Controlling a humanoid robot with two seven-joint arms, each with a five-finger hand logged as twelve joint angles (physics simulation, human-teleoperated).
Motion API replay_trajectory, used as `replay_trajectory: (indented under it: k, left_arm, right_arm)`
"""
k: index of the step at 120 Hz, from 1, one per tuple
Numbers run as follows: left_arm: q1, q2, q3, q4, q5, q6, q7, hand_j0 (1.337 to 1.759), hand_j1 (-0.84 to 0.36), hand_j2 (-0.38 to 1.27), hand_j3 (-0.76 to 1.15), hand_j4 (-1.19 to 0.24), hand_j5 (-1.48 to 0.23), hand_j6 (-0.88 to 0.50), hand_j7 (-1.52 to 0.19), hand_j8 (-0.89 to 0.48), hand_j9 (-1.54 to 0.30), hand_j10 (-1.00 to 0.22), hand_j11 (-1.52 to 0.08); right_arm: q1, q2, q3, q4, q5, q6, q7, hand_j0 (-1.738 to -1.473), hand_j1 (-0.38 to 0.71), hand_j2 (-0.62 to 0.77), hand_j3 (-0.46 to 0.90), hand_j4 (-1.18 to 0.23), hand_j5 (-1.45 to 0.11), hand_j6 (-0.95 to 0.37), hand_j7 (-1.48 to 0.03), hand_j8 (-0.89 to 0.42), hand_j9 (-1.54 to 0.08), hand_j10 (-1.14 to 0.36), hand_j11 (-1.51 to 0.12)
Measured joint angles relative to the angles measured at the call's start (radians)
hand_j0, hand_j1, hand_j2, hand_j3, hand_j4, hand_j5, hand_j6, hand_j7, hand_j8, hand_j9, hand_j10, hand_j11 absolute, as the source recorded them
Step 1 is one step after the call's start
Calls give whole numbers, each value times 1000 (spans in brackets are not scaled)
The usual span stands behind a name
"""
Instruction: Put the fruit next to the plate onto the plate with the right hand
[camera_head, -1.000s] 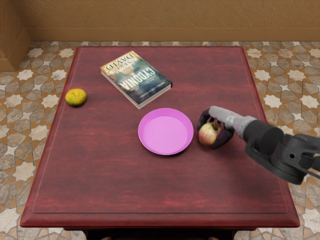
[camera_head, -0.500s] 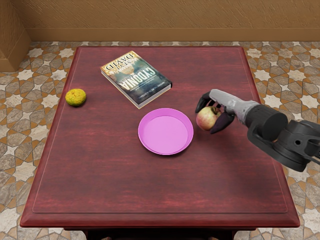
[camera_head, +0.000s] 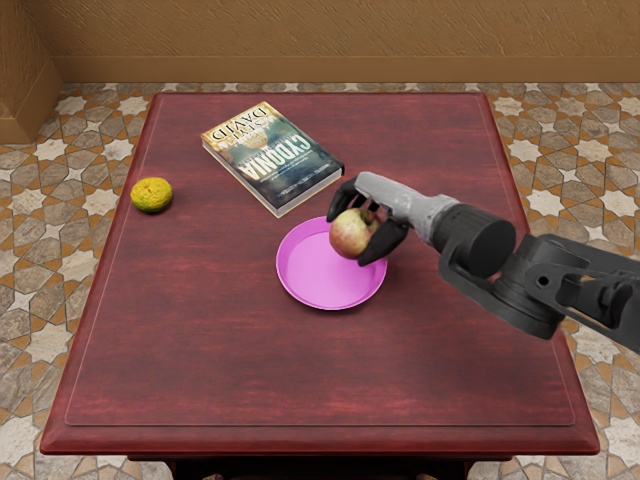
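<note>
The table (camera_head: 200, 340) carries a book (camera_head: 272, 156) at 11 o'clock of the pink plate (camera_head: 320, 275). My right hand (camera_head: 362, 215) is curled closed around the apple (camera_head: 350, 233), which shows over the plate's 1 o'clock rim. A yellow fruit (camera_head: 151, 194) lies at 10 o'clock, well apart.

- plate (camera_head: 312, 283): plain magenta-pink
- apple (camera_head: 348, 234): red blushed with yellow
- right hand (camera_head: 374, 202): black with grey back
- table (camera_head: 200, 330): dark red wood grain
- book (camera_head: 272, 155): teal and tan cover, white letters
- floor (camera_head: 70, 160): tan, star-patterned tiles
</note>
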Motion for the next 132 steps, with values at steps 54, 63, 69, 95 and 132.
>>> replay_trajectory:
  k: [54,63,69,95,132]
  left_arm:
    - [1,0,0,0,0,0,0,1658,339,2,0,-9,-11,-9,-11,-9,-11,-9,-11]
    - [1,0,0,0,0,0,0,1658,339,2,0,-9,-11,-9,-11,-9,-11,-9,-11]
    - [1,0,0,0,0,0,0,1658,339,2,0,-9,-11,-9,-11,-9,-11,-9,-11]
    - [1,0,0,0,0,0,0,1658,339,2,0,-9,-11,-9,-11,-9,-11,-9,-11]
    - [1,0,0,0,0,0,0,1658,339,2,0,-9,-11,-9,-11,-9,-11,-9,-11]
  right_arm:
    - [-11,60,-14,-69,-9,10,0,-1652,116,70,0,-603,-825,-407,-801,-344,-818,-471,-816]
    - [-12,60,-15,-71,-9,10,0,-1652,115,65,0,-588,-803,-409,-781,-351,-798,-474,-796]
    - [-13,60,-14,-73,-8,15,0,-1653,68,46,0,-508,-691,-370,-674,-321,-687,-431,-686]
    - [-11,59,-8,-76,-3,38,1,-1656,-205,17,0,-177,-239,-130,-233,-112,-238,-150,-237]
    - [-13,15,107,-64,104,162,1,-1658,-318,5,0,-40,-53,-31,-51,-26,-53,-34,-53]
